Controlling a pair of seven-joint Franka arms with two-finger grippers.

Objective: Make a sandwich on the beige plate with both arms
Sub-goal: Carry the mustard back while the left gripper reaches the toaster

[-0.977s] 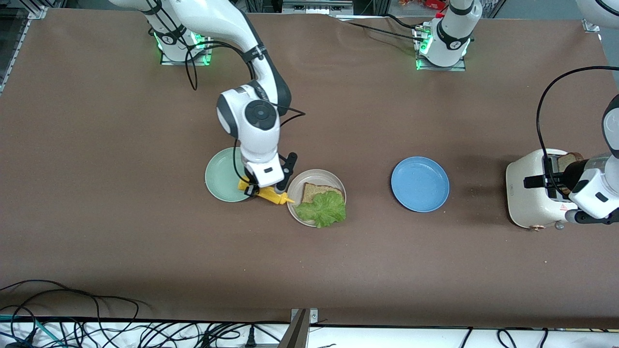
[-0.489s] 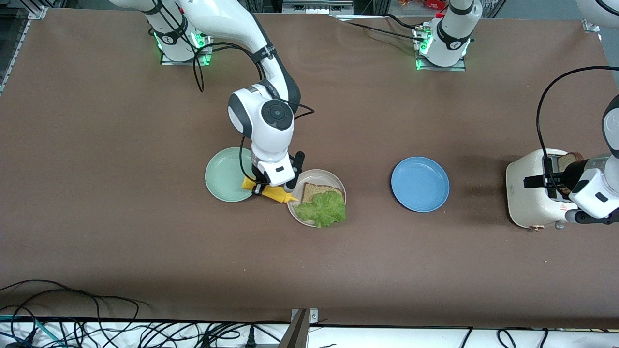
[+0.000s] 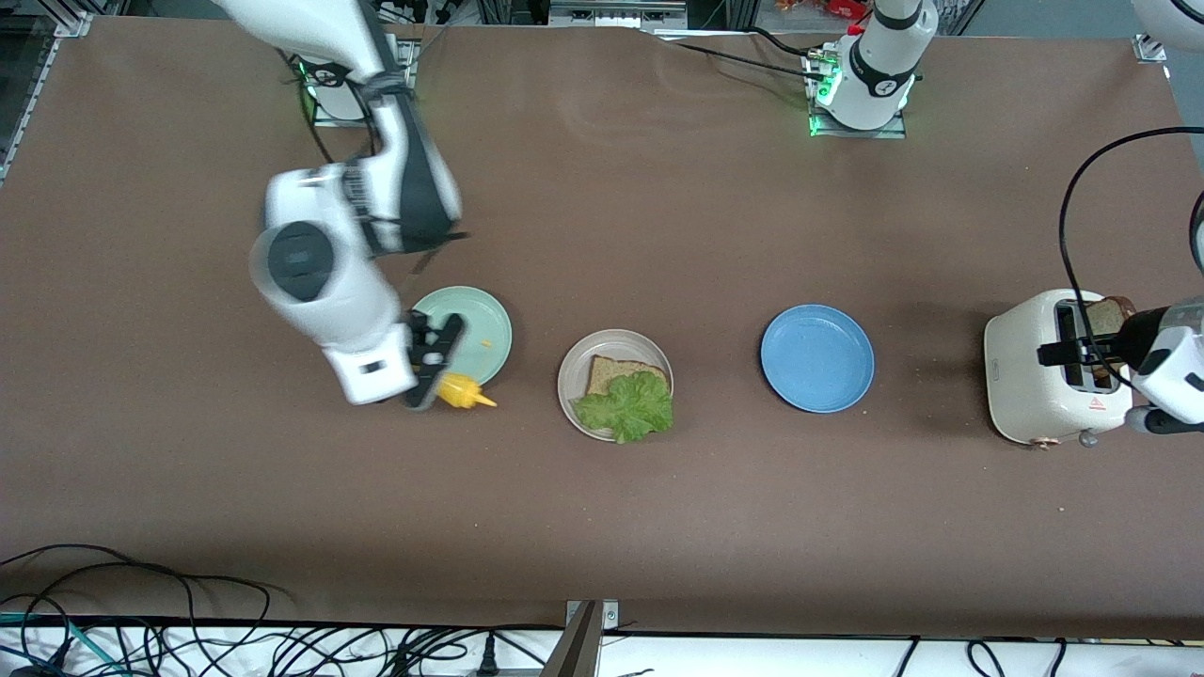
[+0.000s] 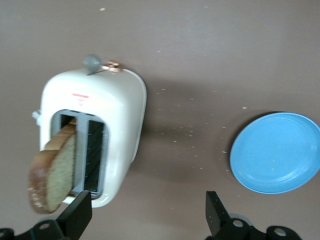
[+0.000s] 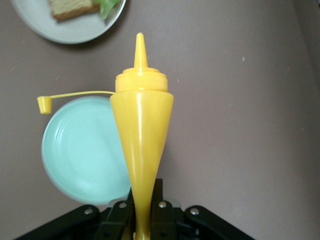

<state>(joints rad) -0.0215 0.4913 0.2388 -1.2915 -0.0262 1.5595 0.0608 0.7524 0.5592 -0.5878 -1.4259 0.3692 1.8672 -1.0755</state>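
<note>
The beige plate [image 3: 570, 376] holds one brown bread slice [image 3: 616, 369] with a green lettuce leaf [image 3: 630, 406] on it. My right gripper [image 3: 431, 365] is shut on a yellow squeeze bottle [image 3: 463, 391] and holds it in the air at the edge of the mint green plate [image 3: 470, 324]. In the right wrist view the bottle [image 5: 142, 130] points toward the beige plate [image 5: 75, 27], its cap hanging open. My left gripper [image 3: 1063, 354] is open over the white toaster [image 3: 1030, 376]. A second bread slice [image 4: 52, 175] sticks up from a toaster slot, beside one finger [image 4: 75, 217].
A blue plate [image 3: 816, 357] lies between the beige plate and the toaster, and also shows in the left wrist view [image 4: 277, 152]. Cables run along the table edge nearest the front camera. A black cord arcs above the toaster.
My right arm has swung away from the beige plate toward its own end of the table, carrying the yellow bottle. My left gripper has shifted slightly by the toaster.
</note>
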